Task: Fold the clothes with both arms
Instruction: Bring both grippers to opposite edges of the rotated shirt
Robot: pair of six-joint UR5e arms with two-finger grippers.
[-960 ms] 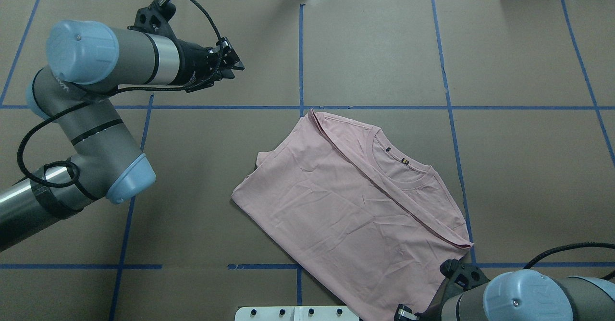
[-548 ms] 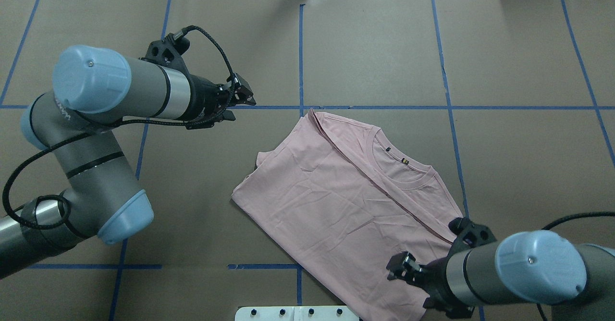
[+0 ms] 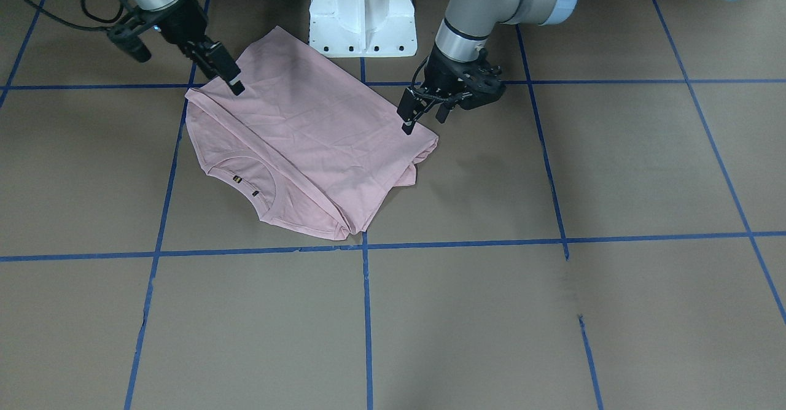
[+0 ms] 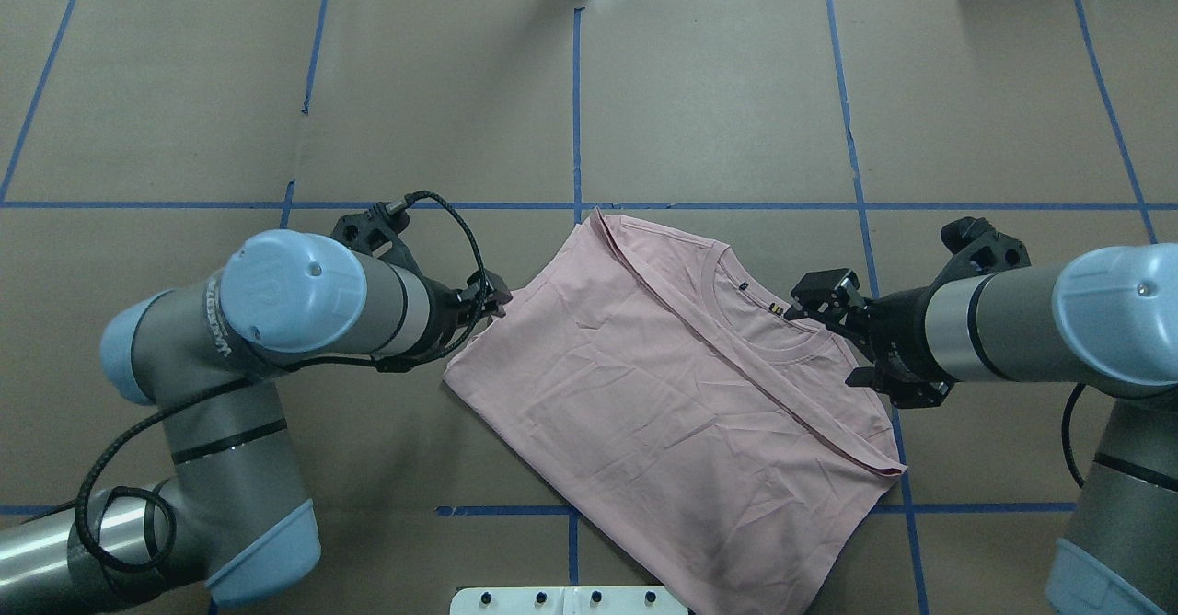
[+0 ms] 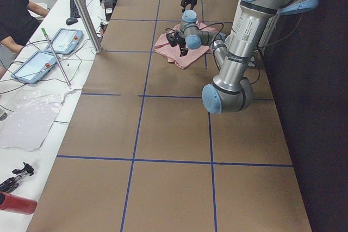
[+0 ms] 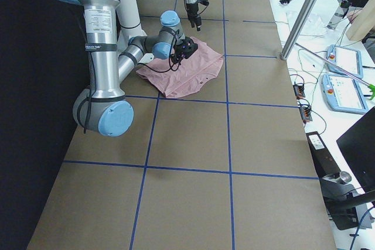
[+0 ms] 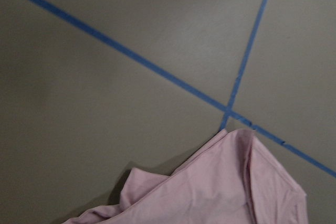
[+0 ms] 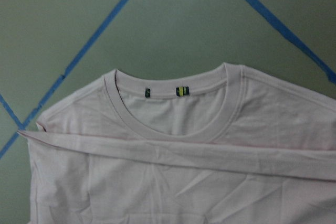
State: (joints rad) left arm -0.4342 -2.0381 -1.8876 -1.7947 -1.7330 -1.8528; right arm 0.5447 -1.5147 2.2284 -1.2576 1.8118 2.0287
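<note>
**Both pincers released at opposite edges of the folded T-shirt**

The pale pink T-shirt [image 4: 663, 394] lies flat on the brown surface [image 4: 718, 90], in the middle and near to the white pedestal base [image 3: 362, 11]. It is folded one time across its width and sits diagonal to the blue tape lines [image 4: 718, 206]. The ribbed collar [image 8: 236, 90] shows beside the fold, with two small tags [image 8: 181, 91] inside the neck. One folded corner of the shirt reaches almost to a crossing of the tape lines.

The left pincer [image 3: 422, 120] is at the shirt's edge on the robot's left side, just over the corner where a sleeve comes out from under the fold. Its fingers are spread apart and grasp nothing. If a fingertip touches the cloth, I cannot tell.

The right pincer [image 4: 825, 343] is at the opposite edge, just beside the collar, pointing down to the shoulder part. Its fingers are also released and carry nothing. The right wrist camera looks straight down on the collar and the fold line under it.
</note>
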